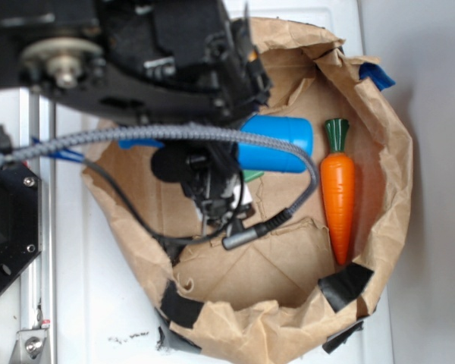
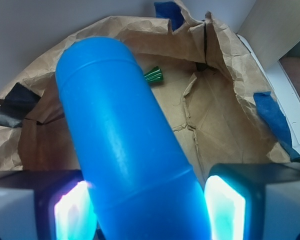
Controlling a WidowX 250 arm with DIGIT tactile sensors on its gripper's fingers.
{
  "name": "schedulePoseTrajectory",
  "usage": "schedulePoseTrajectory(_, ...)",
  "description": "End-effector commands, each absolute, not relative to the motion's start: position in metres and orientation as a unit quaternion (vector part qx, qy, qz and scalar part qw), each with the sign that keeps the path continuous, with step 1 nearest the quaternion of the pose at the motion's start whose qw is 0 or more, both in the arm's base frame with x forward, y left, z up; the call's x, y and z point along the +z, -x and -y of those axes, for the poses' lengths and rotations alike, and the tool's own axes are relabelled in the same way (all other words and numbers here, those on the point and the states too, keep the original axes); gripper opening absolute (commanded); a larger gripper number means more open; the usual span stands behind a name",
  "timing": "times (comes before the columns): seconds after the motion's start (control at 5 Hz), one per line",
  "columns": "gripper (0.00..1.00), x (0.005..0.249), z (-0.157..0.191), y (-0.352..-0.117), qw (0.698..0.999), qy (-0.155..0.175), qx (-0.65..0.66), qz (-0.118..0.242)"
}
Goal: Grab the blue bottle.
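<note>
Two toys show in our paper bag [image 1: 379,136]: carrot [image 1: 338,199] and blue bottle [image 2: 125,145], the bottle between our spread claw [image 2: 149,210].

The bright-blue cylindrical plastic bottle [image 2: 125,150] looks smooth with a soft sheen. The orange plastic toy carrot [image 1: 338,199] is glossy. The crumpled brown paper bag [image 2: 225,115] is matt, creased and rough-edged, patched with black tape [image 1: 346,283].

The blue bottle [image 2: 125,145] is plain bright blue. The carrot [image 1: 338,199] is orange with a dark green top. The paper bag [image 1: 288,265] is brown.
</note>
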State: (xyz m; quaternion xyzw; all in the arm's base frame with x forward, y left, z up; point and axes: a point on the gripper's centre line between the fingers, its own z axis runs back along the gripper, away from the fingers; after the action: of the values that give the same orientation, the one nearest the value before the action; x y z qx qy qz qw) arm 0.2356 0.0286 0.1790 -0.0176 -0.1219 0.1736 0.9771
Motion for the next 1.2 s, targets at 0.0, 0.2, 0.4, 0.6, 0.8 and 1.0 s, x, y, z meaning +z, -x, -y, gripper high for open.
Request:
schedulePoseTrajectory(0.0, 0.0, 0.181, -0.013, -0.243, 0.977, 0.005, 0.167, 0.13)
schedulePoseTrajectory(0.2, 0.0, 0.175, -0.01, -0.244, 0.979, -0.006, 0.16, 0.128)
schedulePoseTrajectory(0.4, 0.0, 0.17, -0.005, -0.243, 0.98, -0.012, 0.152, 0.126)
schedulePoseTrajectory(0.6, 0.0, 0.166, -0.002, -0.243, 0.982, -0.017, 0.149, 0.119)
schedulePoseTrajectory(0.8, 0.0, 0.161, 0.0, -0.244, 0.983, -0.02, 0.145, 0.113)
schedulePoseTrajectory(1.0, 0.0, 0.159, 0.001, -0.245, 0.983, -0.02, 0.145, 0.11)
